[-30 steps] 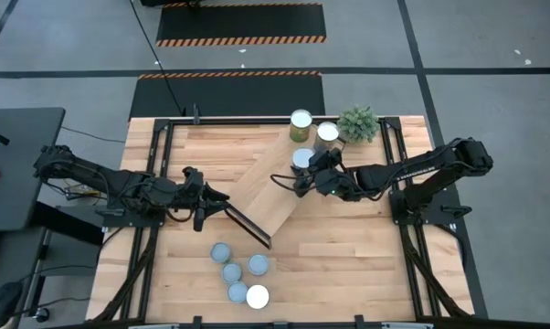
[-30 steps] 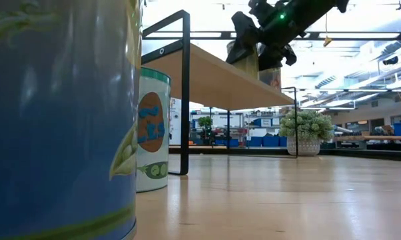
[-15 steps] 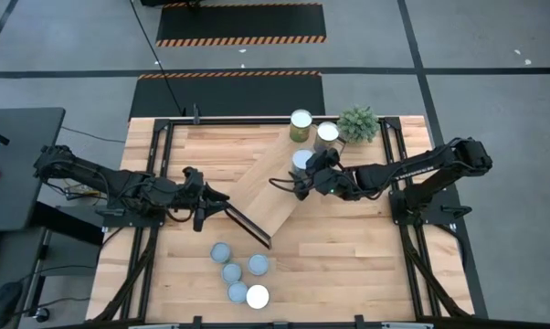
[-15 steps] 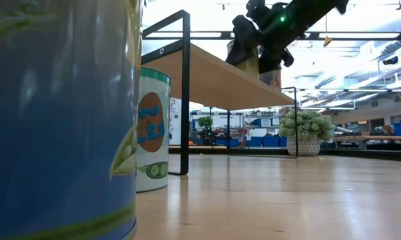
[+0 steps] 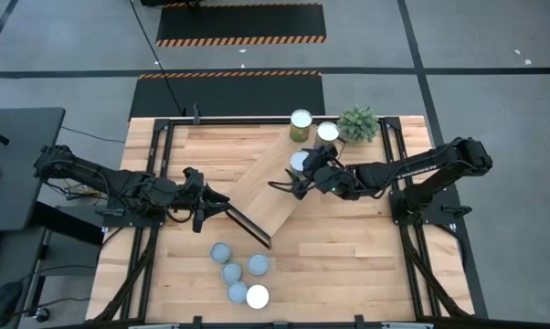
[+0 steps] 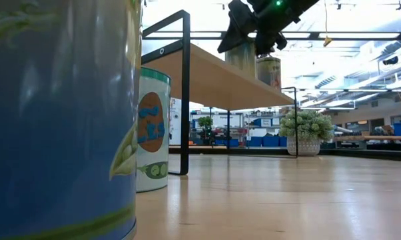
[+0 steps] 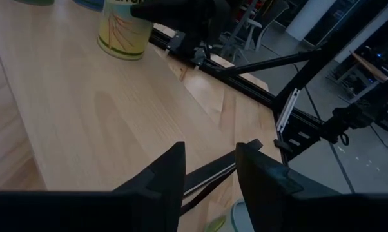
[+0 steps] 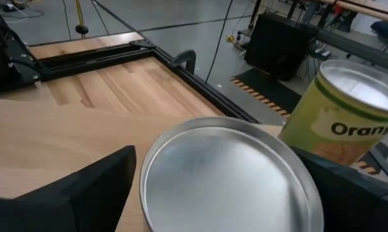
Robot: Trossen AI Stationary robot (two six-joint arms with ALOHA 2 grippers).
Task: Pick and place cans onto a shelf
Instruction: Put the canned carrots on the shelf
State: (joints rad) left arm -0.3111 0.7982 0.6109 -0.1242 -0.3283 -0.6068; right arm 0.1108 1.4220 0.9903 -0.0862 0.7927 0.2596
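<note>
The shelf [image 5: 261, 187] stands slantwise on the table with three cans on its far right end. My right gripper [image 5: 301, 170] hovers open just above the nearest of them, a silver-topped can [image 8: 226, 174]. Its fingers stand on either side of the can and touch nothing. The other two cans [image 5: 301, 119] [image 5: 327, 131] stand behind it. My left gripper [image 5: 211, 203] is shut on the shelf's near-left end frame. Several more cans [image 5: 238, 272] stand upright on the table near the front edge. My left gripper has a dark bar of the shelf's end frame [image 7: 210, 177] between its two fingers. It comes from the table's left, pointing slightly downward, and the fingers lie across the bar. The shelf stands on the table.
A small potted plant [image 5: 357, 123] sits at the far right beside the shelf's end. A black frame [image 5: 165, 137] runs around the tabletop. In the low view a large can [image 6: 60, 120] fills the foreground, with another [image 6: 150, 133] behind it. Bare wood lies right of the loose cans.
My right gripper has opened wider, let go of the silver-topped can and risen a little above it, rolling slightly. The can stays upright on the shelf.
</note>
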